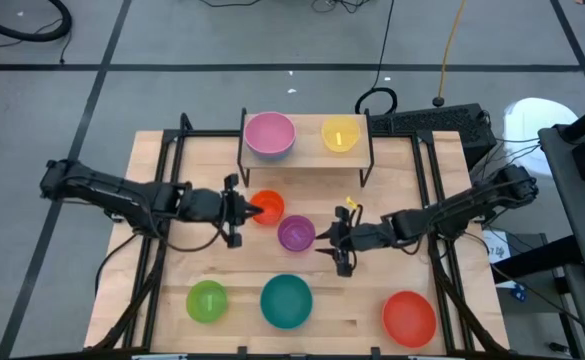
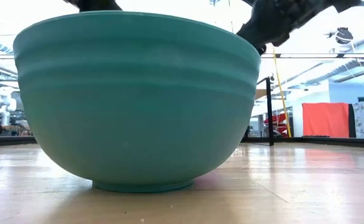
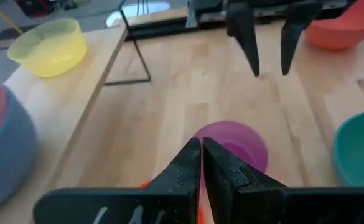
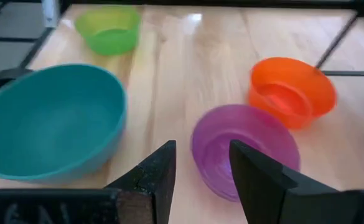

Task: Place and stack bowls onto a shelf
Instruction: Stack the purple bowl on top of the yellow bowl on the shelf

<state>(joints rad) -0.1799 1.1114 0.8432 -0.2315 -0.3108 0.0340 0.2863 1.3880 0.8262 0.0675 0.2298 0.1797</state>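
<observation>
The shelf (image 1: 308,148) stands at the table's far middle. On it are a pink bowl (image 1: 269,134), nested in a blue bowl (image 3: 4,149), and a yellow bowl (image 1: 340,134). An orange bowl (image 1: 268,207) and a purple bowl (image 1: 296,233) stand side by side mid-table. My left gripper (image 1: 252,210) is shut and reaches from the left over the orange bowl's left rim (image 3: 145,184). My right gripper (image 1: 328,241) is open, just right of the purple bowl (image 4: 244,149), with nothing between its fingers. My left gripper's shut fingers (image 3: 191,168) slant down from the table's left over the orange bowl's left rim. They hide the spot beneath them, but they are well above the bowl and do not touch it.
Along the near edge stand a green bowl (image 1: 207,301), a teal bowl (image 1: 286,301) and a red bowl (image 1: 409,318). The teal bowl (image 2: 138,99) fills most of the low view. Black frame rails (image 1: 162,170) run along both sides of the table.
</observation>
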